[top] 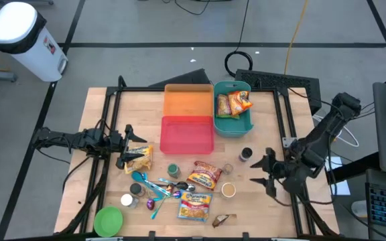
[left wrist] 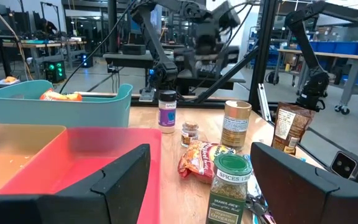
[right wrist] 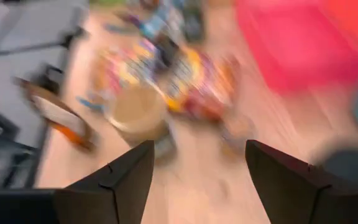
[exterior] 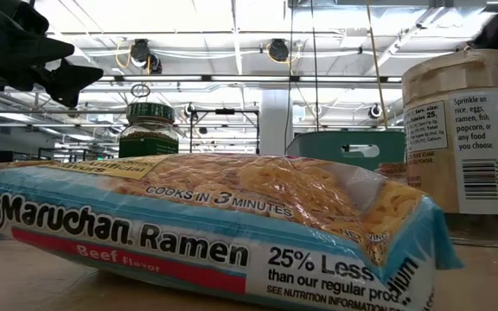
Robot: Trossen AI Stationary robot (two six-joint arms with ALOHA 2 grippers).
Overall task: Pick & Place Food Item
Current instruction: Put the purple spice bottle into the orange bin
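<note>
Several food items lie on the wooden table: a yellow packet [top: 139,159] at the left, an orange-red packet [top: 205,175] and a Maruchan ramen pack [top: 194,206] near the front, which also fills the low view [exterior: 214,233]. A teal bin [top: 234,126] at the back holds two packets [top: 232,103]. My left gripper [top: 127,146] is open and empty, raised over the table beside the yellow packet; its wrist view [left wrist: 201,155] shows nothing between the fingers. My right gripper [top: 261,167] is open and empty at the right, beside a dark spice jar [top: 246,155].
A red tray [top: 187,134] and an orange tray [top: 187,100] lie at the table's middle back. Spice jars [top: 173,171], a tan-lidded jar [top: 228,190], a green bowl [top: 108,219] and colourful utensils [top: 156,191] crowd the front. A black frame [top: 287,127] borders the table.
</note>
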